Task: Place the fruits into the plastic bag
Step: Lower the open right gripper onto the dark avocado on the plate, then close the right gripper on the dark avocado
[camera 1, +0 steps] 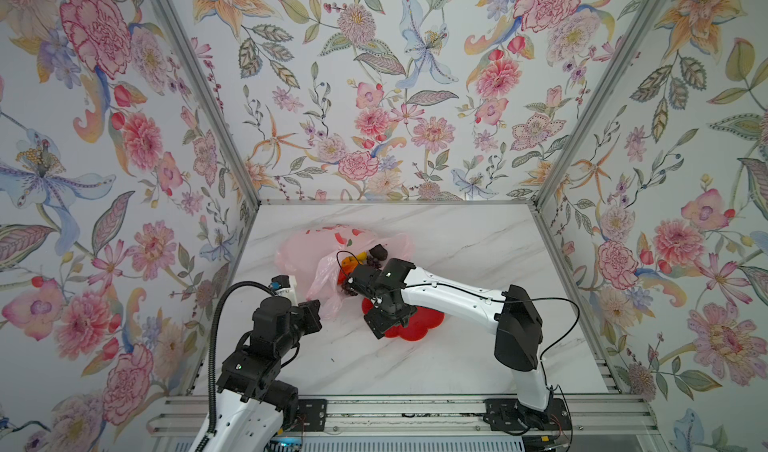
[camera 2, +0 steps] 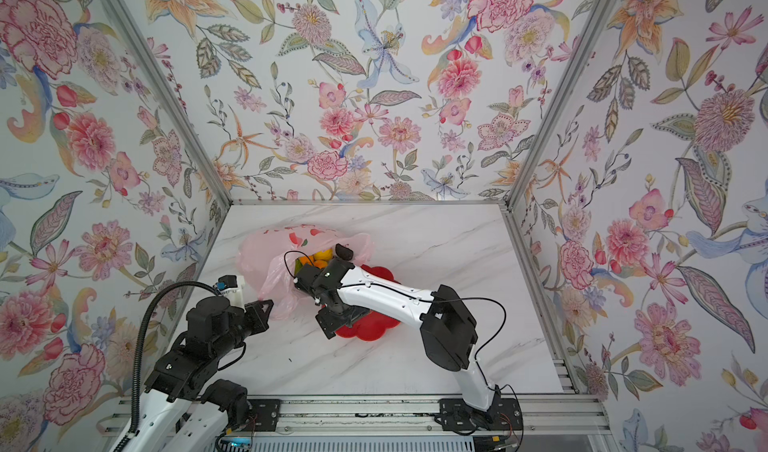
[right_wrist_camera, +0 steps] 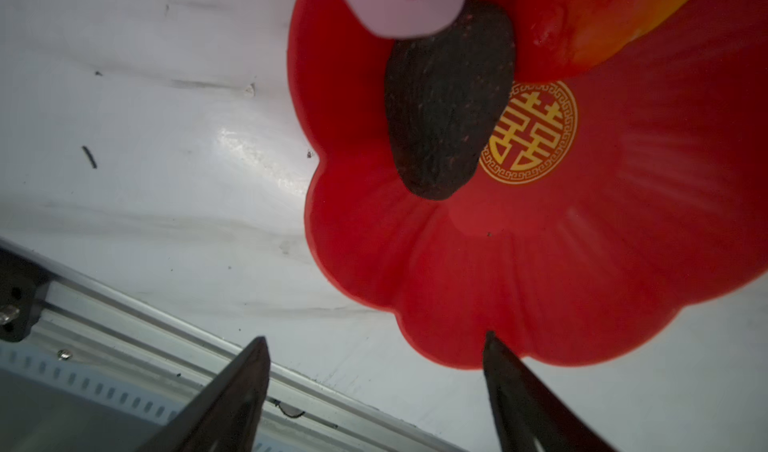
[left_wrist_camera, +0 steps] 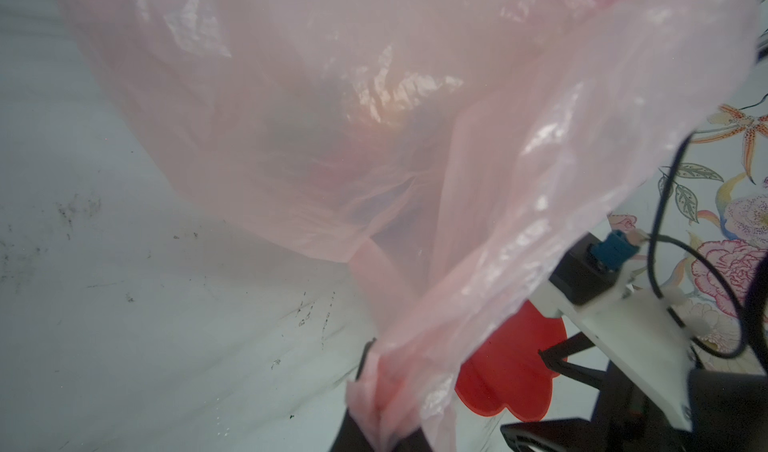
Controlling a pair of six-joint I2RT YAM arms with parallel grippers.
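The pale pink plastic bag [camera 1: 307, 250] lies at the table's back left, its mouth towards the right. My left gripper [camera 1: 318, 307] is shut on the bag's bunched handle [left_wrist_camera: 382, 391] and holds it up. At the mouth show a blackish avocado [camera 1: 378, 252] and yellow and orange fruits [camera 2: 320, 256], with dark grapes [camera 1: 349, 289] lower. My right gripper [right_wrist_camera: 374, 337] hangs open and empty over the near rim of the red flower-shaped plate [right_wrist_camera: 582, 262]. On that plate lie another avocado [right_wrist_camera: 449, 109] and a red-orange mango [right_wrist_camera: 582, 21].
The right arm [camera 1: 449, 292] reaches across the plate [camera 1: 419, 325] and hides most of it in both top views. A metal rail [camera 1: 415, 412] runs along the table's front edge. Flowered walls close in the back and both sides.
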